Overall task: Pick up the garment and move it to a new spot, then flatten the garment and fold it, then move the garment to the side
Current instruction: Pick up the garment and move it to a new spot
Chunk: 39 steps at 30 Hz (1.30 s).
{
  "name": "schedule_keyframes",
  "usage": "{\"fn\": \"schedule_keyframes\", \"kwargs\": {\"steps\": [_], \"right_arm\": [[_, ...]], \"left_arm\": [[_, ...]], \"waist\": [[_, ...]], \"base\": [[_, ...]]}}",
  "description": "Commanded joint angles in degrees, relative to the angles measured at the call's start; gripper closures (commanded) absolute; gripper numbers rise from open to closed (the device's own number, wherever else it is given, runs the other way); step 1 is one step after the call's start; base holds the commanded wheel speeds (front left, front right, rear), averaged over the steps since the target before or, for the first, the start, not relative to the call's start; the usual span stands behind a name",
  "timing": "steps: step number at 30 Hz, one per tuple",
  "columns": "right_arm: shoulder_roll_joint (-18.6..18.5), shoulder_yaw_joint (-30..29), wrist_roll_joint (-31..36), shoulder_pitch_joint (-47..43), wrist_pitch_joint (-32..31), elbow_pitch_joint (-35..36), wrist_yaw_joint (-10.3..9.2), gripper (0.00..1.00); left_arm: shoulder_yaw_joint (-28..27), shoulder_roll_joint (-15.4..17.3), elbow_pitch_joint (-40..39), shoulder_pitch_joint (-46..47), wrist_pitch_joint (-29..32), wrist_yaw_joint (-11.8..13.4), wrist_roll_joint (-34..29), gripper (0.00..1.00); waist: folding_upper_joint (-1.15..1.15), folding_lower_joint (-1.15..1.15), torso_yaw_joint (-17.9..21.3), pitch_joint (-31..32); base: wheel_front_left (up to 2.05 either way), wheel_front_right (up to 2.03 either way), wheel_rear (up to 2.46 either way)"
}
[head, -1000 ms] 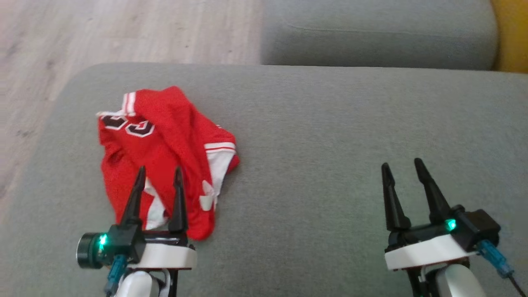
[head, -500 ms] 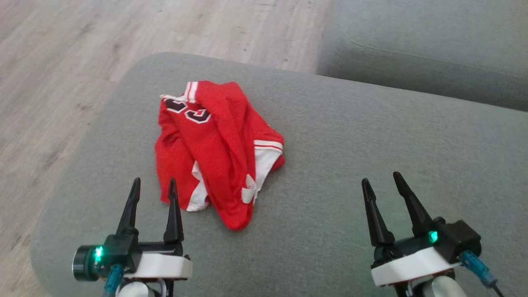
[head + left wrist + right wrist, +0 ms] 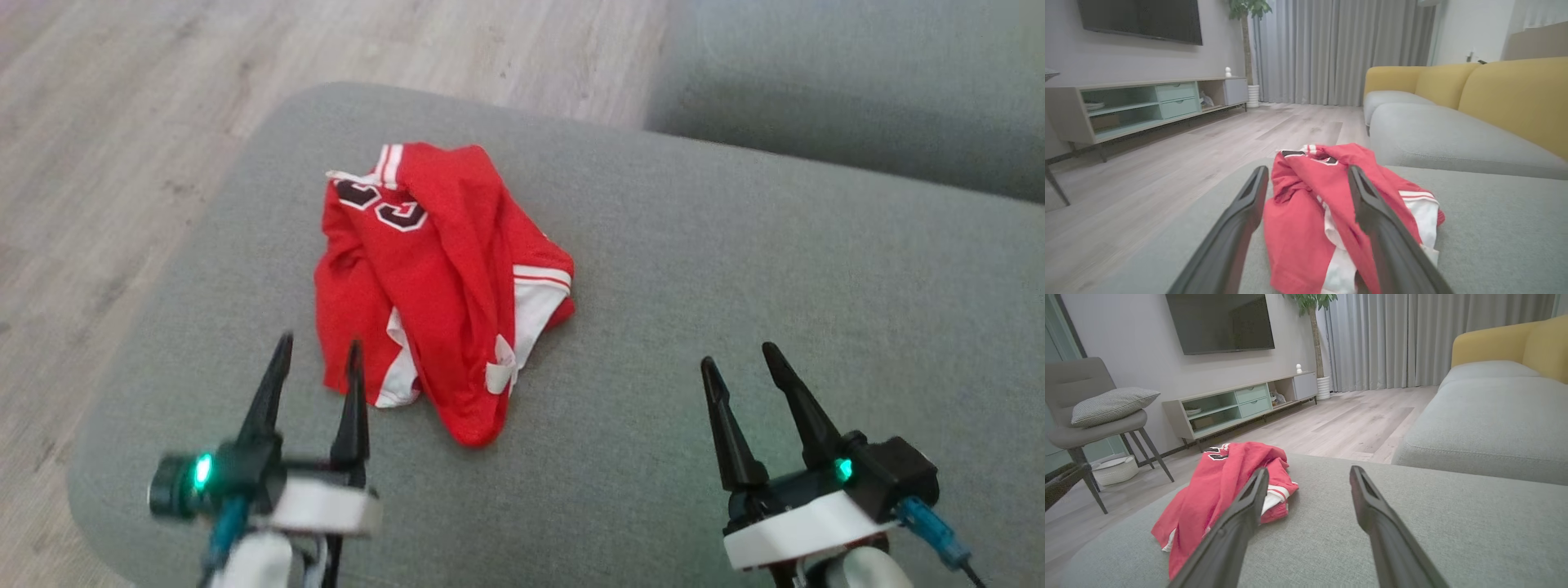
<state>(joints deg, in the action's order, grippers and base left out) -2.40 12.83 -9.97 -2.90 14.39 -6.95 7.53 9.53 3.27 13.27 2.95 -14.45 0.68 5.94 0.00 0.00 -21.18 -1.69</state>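
From the head, our red garment [image 3: 441, 286] lies crumpled at the left of the grey cushion [image 3: 735, 269], not yet picked up. Our left gripper [image 3: 319, 340] and right gripper [image 3: 736, 354] gape empty. Left wrist: the heap is just ahead. Right wrist: the heap is off to the left. Since earlier our camera swung, but the heap looks unchanged.

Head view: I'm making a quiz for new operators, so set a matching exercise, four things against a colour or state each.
Things:
1. garment
2. left gripper
3. floor
4. seat cushion

Colour or state:
a. grey
b. open, holding nothing
c. pale wood
d. red, crumpled

Pairs: 1-d, 2-b, 3-c, 4-a
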Motion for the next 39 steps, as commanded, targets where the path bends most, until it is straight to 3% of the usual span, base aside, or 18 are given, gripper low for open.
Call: {"fn": "schedule_keyframes", "kwargs": {"steps": [1, 5, 9, 17, 24, 26, 34, 39], "right_arm": [[-0.5, 1.2, 0.5, 2.9, 0.6, 1.9, -0.04, 0.00], [-0.5, 0.3, 1.6, 4.4, 0.6, 2.1, -0.04, 0.00], [-0.5, 0.1, 2.3, 6.0, 0.6, 2.3, -0.04, 0.00], [-0.5, 0.2, 2.3, 9.1, 0.6, 2.7, -0.04, 0.00], [-0.5, 0.3, 2.0, 10.5, 0.6, 2.8, -0.04, 0.00], [-0.5, 0.2, 1.9, 10.5, 0.6, 2.7, -0.04, 0.00], [-0.5, -0.2, 1.5, 9.6, 0.6, 2.0, -0.04, 0.00], [-0.5, 0.0, 0.8, 9.0, 0.6, 1.7, -0.04, 0.00]], "left_arm": [[-1.5, 0.9, -1.1, 6.4, -0.5, -1.0, -0.8, 0.00], [0.6, 3.1, 5.7, 16.5, 0.7, -5.0, -1.6, 0.00], [3.0, 5.0, 14.1, 26.9, 9.7, -7.4, -0.2, 0.00], [3.8, 7.4, 26.9, 38.9, 22.9, -8.1, 8.5, 0.00], [4.9, 8.4, 33.4, 41.9, 23.8, -8.1, 12.6, 0.02], [5.7, 8.6, 33.7, 42.2, 22.4, -8.2, 14.2, 1.00], [8.6, 9.4, 30.4, 43.5, 14.6, -8.2, 18.2, 1.00], [9.5, 9.6, 24.0, 45.1, 9.8, -8.2, 21.8, 1.00]], "waist": [[0.00, 0.00, 1.3, -1.8], [0.00, 0.00, 3.2, -5.2], [0.00, 0.00, 5.6, -8.6], [0.00, 0.00, 9.9, -13.7], [0.00, 0.00, 11.9, -15.2], [0.00, 0.00, 12.1, -15.0], [0.00, 0.00, 11.4, -12.0], [0.00, 0.00, 10.9, -8.9]], "base": [[0.00, 0.00, 0.00], [0.00, 0.00, 0.00], [0.00, 0.00, 0.00], [0.00, 0.00, 0.00], [0.00, 0.00, 0.00], [0.00, 0.00, 0.00], [0.00, 0.00, 0.00], [0.00, 0.00, 0.00]]}}
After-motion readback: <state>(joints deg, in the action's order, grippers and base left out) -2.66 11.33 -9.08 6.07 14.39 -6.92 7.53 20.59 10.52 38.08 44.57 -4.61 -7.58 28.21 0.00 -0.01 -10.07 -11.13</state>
